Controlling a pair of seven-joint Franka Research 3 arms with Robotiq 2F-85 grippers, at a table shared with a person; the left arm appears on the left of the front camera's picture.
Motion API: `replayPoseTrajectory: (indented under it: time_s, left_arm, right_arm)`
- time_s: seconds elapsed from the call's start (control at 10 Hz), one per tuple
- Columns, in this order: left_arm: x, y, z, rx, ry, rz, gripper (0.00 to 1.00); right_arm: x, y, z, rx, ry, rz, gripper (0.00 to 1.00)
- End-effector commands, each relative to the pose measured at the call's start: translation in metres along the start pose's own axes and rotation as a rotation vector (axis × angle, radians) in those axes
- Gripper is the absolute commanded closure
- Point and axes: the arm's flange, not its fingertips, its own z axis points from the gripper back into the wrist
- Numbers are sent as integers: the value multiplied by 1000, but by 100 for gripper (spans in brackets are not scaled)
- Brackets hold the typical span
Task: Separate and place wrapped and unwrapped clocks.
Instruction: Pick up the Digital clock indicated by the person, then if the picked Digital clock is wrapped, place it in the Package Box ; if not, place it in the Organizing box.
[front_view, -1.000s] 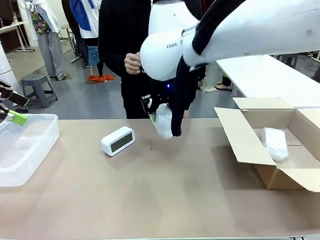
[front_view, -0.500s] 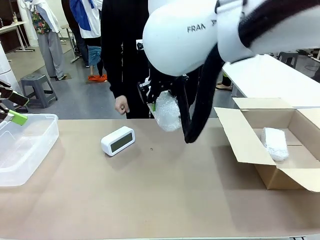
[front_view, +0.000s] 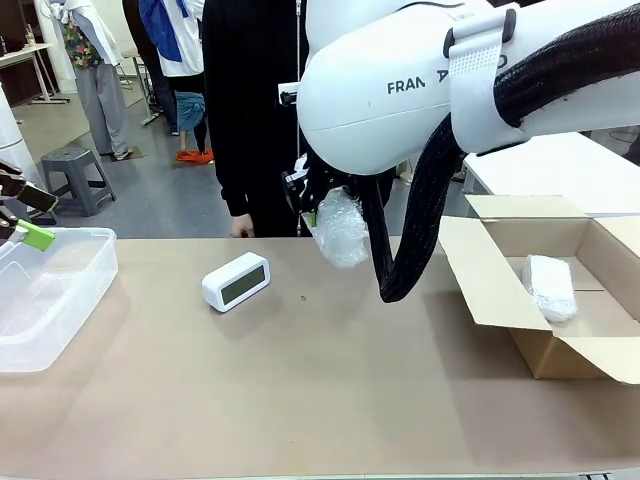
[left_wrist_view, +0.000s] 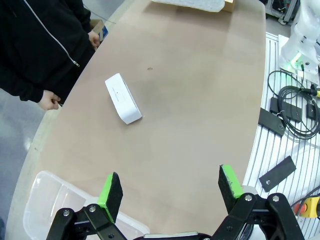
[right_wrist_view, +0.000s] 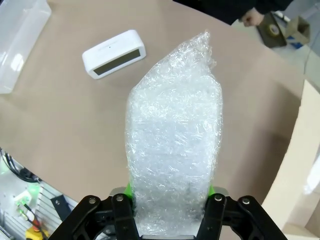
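Two wrapped clocks and one bare clock belong to this task. One wrapped bundle (front_view: 551, 285) lies already inside the cardboard box (front_view: 480, 275) at the robot's right side of the table (front_view: 320, 400). The other wrapped bundle (right_wrist_view: 172, 145) is pinched at one end between the green pads of the right gripper (right_wrist_view: 170, 192). It hangs in the air above the far middle part of the table, between the bare clock and the box, and it touches nothing else. The bare clock (front_view: 236, 281) rests on the table with its dark screen toward the robot, well apart from the box and nearer to the clear plastic tub (front_view: 100, 255) at the left. The left gripper (left_wrist_view: 170, 186) hovers near the tub with its fingers spread wide and nothing between them. A person in a dark jacket stands at the far edge, one hand (left_wrist_view: 47, 101) near the table rim and on no clock. The step in hand seems to be the carrying of the second wrapped bundle to the box. The next move probably calls for bringing the right arm toward the robot's right until the bundle is above the open box, passing clear of the raised flap, then lowering it and letting it go beside the first bundle. The bare clock is then left to do, probably for the tub.
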Motion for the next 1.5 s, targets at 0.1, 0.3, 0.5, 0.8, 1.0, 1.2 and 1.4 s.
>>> replayPoseTrajectory:
  time_s: [0.1, 0.3, 0.5, 0.8, 1.0, 1.2, 1.4]
  left_arm:
    - [-1, 2, 0, -17, -14, -13, 0]
    - [-1, 2, 0, -17, -14, -13, 0]
    - [-1, 2, 0, -17, -14, -13, 0]
    - [-1, 2, 0, -17, -14, -13, 0]
    - [-1, 2, 0, -17, -14, -13, 0]
    - [-1, 2, 0, -17, -14, -13, 0]
    - [-1, 2, 0, -17, -14, -13, 0]
  right_arm:
    - [1, 1, 4, 6, 3, -1, 100]
    - [1, 1, 4, 6, 3, -1, 100]
    - [1, 1, 4, 6, 3, -1, 100]
    - [1, 1, 4, 6, 3, -1, 100]
    - [1, 1, 4, 6, 3, -1, 100]
    - [1, 1, 4, 6, 3, -1, 100]
    - [13, -39, 20, -39, -21, -128, 48]
